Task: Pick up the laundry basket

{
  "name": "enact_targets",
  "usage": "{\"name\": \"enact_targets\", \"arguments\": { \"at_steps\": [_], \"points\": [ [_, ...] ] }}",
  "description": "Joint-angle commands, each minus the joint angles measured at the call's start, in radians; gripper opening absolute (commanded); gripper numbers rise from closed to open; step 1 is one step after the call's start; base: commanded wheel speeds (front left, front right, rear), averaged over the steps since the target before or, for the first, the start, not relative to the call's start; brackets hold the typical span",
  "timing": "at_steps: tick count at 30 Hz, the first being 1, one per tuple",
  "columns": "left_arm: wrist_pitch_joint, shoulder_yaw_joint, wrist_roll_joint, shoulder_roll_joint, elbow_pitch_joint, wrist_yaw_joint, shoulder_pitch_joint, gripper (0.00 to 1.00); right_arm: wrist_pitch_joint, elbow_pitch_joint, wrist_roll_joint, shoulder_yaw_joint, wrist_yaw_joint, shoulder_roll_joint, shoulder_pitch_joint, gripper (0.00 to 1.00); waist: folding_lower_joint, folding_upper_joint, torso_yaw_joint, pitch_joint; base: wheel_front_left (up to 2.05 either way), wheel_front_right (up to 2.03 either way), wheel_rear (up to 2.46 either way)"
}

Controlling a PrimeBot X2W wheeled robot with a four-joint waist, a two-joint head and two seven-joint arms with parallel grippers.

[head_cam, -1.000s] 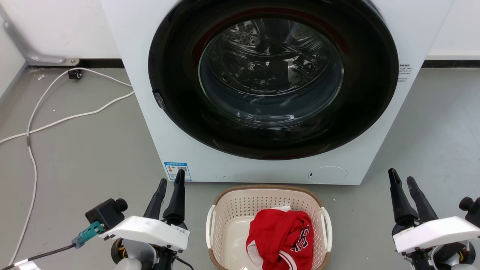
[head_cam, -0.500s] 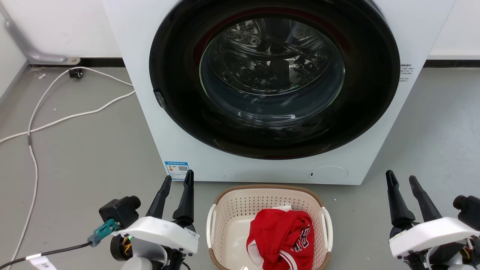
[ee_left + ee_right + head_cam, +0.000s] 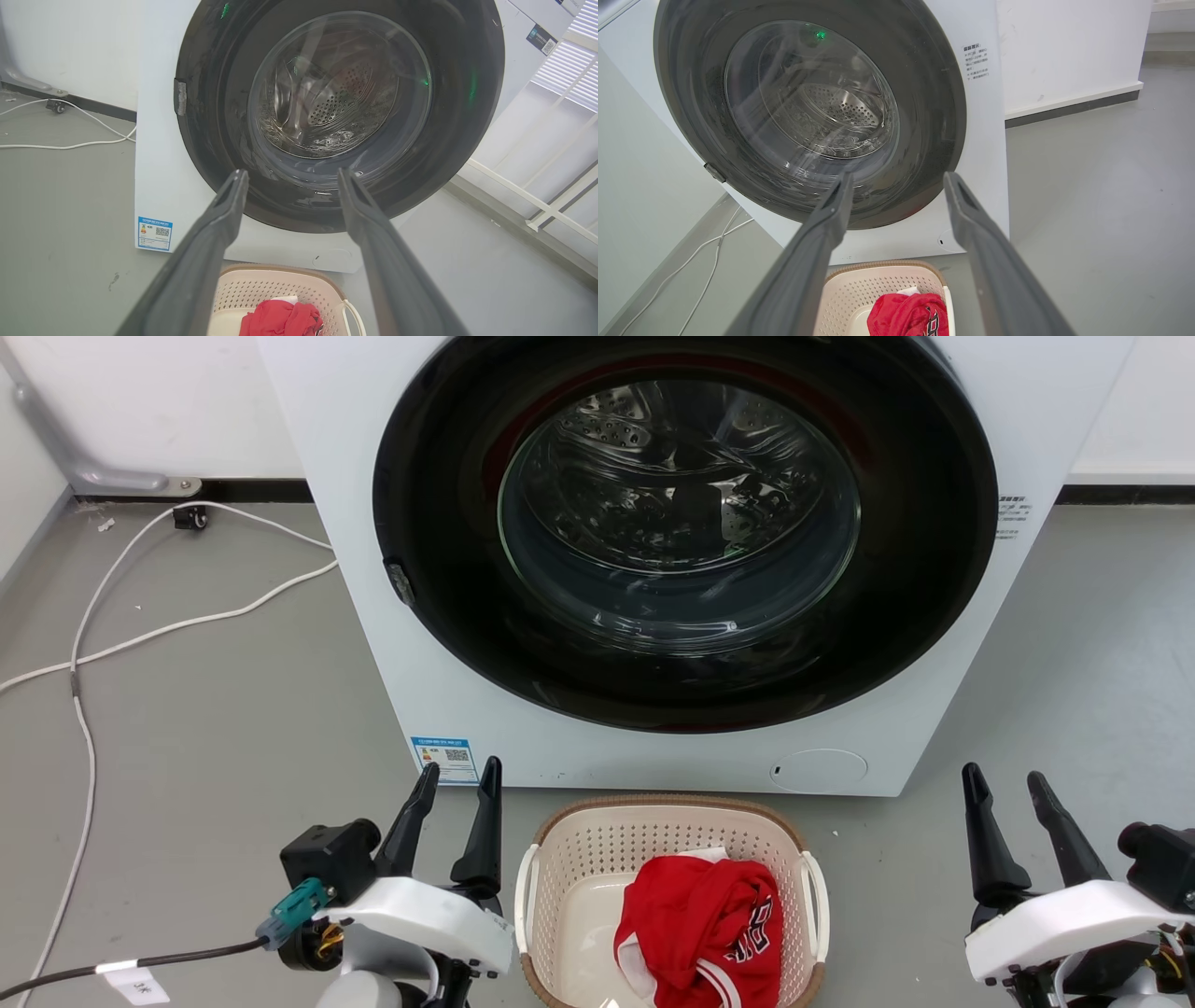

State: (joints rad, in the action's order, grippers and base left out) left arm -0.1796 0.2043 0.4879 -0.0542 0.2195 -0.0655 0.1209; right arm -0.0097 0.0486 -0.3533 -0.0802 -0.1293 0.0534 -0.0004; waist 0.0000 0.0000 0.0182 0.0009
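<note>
Grey floor (image 3: pixel 187 728) all round, smooth and mostly bare, with a white cable (image 3: pixel 159 635) looping over it at the far left, right up to the washer's left side. Next comes the left tool (image 3: pixel 462 765): fingers spread a fair way, nothing between them, and its inner finger is just beside the left white handle (image 3: pixel 519 896) of the laundry basket (image 3: pixel 597 809), not touching as far as I can see. The basket sits on the floor dead centre, with its brown rim near the foot of the white washer (image 3: pixel 355 569) and only a thin strip of floor between them. A red garment (image 3: pixel 700 924) is heaped toward the basket's right side. The right handle (image 3: pixel 820 905) has loads of open floor beside it, since the right tool (image 3: pixel 1004 775) is well apart from it, also parted and holding nothing. The washer's big dark round door (image 3: pixel 934 569) fills the space above the basket, and steel drum shows through the glass. White wall (image 3: pixel 140 401) and dark skirting run behind.
</note>
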Motion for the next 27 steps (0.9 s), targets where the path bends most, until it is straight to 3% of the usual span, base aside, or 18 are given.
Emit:
{"name": "enact_targets", "arguments": {
  "at_steps": [1, 27],
  "points": [
    [-0.010, 0.005, -0.024, -0.001, -0.003, 0.005, 0.019, 1.00, -0.006, -0.006, 0.021, -0.002, -0.002, -0.002, -0.005, 1.00, 0.0000, 0.0000, 0.000, 0.000, 0.00, 0.00, 0.00],
    [-0.061, 0.056, -0.257, 0.003, 0.023, 0.024, 0.030, 1.00, -0.046, 0.007, 0.213, 0.005, -0.002, -0.004, 0.012, 1.00, 0.0000, 0.0000, 0.005, -0.001, 0.00, 0.00, 0.00]
  ]
}}
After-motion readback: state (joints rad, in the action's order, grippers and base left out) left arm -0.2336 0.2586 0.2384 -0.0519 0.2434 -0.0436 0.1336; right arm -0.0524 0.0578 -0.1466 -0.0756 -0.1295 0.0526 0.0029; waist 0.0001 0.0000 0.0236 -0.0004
